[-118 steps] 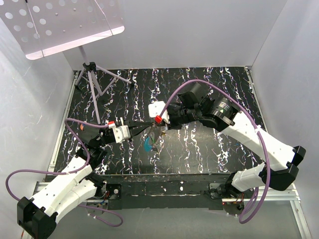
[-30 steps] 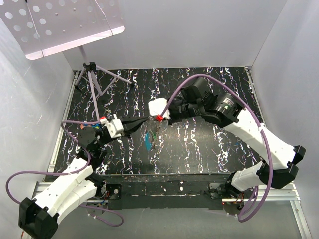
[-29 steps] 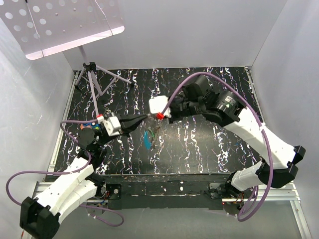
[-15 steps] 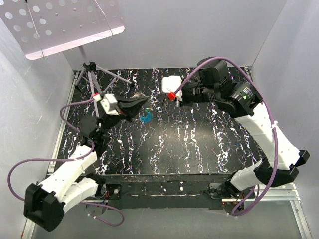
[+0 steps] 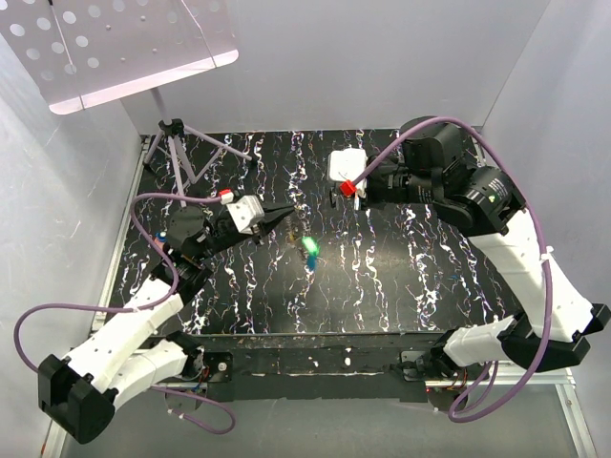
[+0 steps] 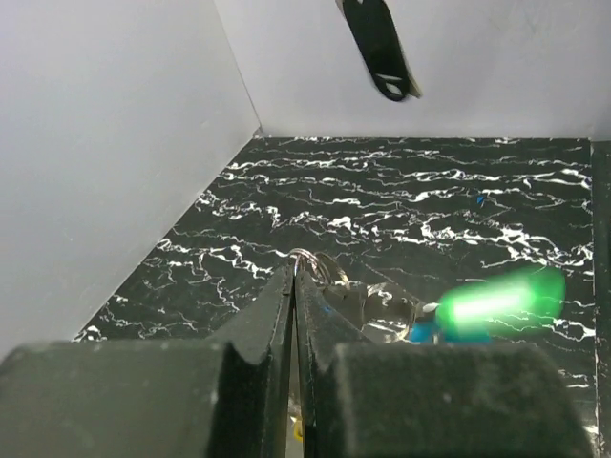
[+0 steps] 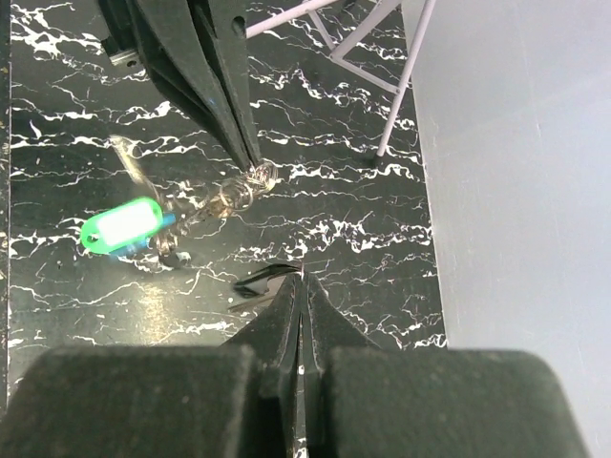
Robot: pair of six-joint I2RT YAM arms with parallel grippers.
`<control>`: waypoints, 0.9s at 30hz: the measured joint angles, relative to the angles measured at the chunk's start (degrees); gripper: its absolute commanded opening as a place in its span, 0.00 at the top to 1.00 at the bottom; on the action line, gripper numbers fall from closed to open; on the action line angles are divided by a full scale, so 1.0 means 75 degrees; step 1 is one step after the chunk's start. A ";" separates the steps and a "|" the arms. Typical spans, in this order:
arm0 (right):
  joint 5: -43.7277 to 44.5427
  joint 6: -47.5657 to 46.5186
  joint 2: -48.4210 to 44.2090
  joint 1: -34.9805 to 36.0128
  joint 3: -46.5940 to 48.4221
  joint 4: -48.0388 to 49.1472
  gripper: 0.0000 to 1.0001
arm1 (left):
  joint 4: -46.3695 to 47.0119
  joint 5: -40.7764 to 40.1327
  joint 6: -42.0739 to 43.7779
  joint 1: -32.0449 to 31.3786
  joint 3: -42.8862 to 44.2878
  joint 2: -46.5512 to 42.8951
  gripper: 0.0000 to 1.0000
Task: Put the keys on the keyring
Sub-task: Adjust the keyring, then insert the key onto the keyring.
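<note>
My left gripper (image 5: 284, 221) is shut on the keyring (image 6: 320, 265), a thin silvery loop pinched at its fingertips and held above the table. Below the ring hangs a bunch of small metal keys (image 7: 215, 202) with a bright green tag (image 5: 310, 250) and a blue head (image 6: 425, 332); all of it is motion-blurred. My right gripper (image 5: 334, 197) is shut and hangs a short way right of the bunch, apart from it. A dark blurred sliver (image 7: 260, 282) lies just left of its tips; I cannot tell what it is.
A music stand with a perforated white plate (image 5: 124, 48) and a purple tripod (image 5: 177, 143) stands at the back left. White walls close in the black marbled table (image 5: 410, 286) on three sides. Purple cables loop from both arms.
My left gripper has swung the ring and its bunch to the back, then forward and right. My right gripper has drawn back to the right, away from the bunch.
</note>
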 measured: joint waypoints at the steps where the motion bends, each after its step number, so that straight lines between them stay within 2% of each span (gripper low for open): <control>1: -0.0003 0.0003 -0.0032 -0.0006 0.0000 -0.0023 0.99 | -0.0157 -0.0038 0.0096 0.0006 0.0003 -0.0032 1.00; 6: -0.0009 0.0026 -0.0090 -0.0035 -0.0003 -0.0041 0.99 | -0.0903 0.0140 0.0012 0.0772 0.0382 0.0577 1.00; 7: -0.0009 0.0032 -0.0087 -0.0035 -0.0003 -0.0041 0.99 | -0.0982 -0.0052 0.0300 0.0592 0.0323 0.0609 1.00; 10: -0.0032 0.0087 -0.0087 -0.0035 -0.0012 -0.0044 0.99 | -0.1405 -0.0265 0.0930 -0.0720 0.0038 0.0338 1.00; 11: -0.0061 0.0111 -0.0096 -0.0035 -0.0055 -0.0026 0.99 | -0.1346 -0.0163 0.0761 -0.0670 -0.0029 0.0280 1.00; 14: -0.0152 0.0184 -0.0108 -0.0035 -0.0277 -0.0041 0.99 | -0.0746 0.0076 -0.0119 0.0828 -0.0076 0.0315 1.00; 15: -0.0160 0.0219 -0.0090 -0.0035 -0.0338 -0.0041 0.99 | -0.0525 -0.0023 -0.0035 0.0947 -0.0137 0.0321 1.00; 19: -0.0152 0.0294 -0.0017 -0.0041 -0.0364 -0.0041 0.99 | -0.1058 -0.0064 0.0653 -0.0597 -0.0111 0.0219 1.00; 20: -0.0152 0.0309 -0.0020 -0.0041 -0.0364 -0.0038 0.99 | -0.1215 -0.0154 0.0536 -0.0498 -0.0041 0.0280 1.00; 22: -0.0157 0.0341 -0.0035 -0.0041 -0.0385 -0.0026 0.99 | -0.1434 -0.0472 0.0093 0.0487 0.0181 0.0603 1.00; 24: -0.0157 0.0376 -0.0047 -0.0041 -0.0443 -0.0017 0.99 | -0.1440 -0.0691 -0.0067 0.1023 0.0201 0.0819 1.00; 25: -0.0157 0.0388 -0.0047 -0.0041 -0.0460 -0.0020 0.99 | -0.1434 -0.0650 0.0154 0.0921 0.0181 0.0828 1.00; 27: -0.0157 0.0428 -0.0047 -0.0044 -0.0495 -0.0017 0.99 | -0.1492 -0.0562 0.0702 -0.0175 0.0015 0.0565 1.00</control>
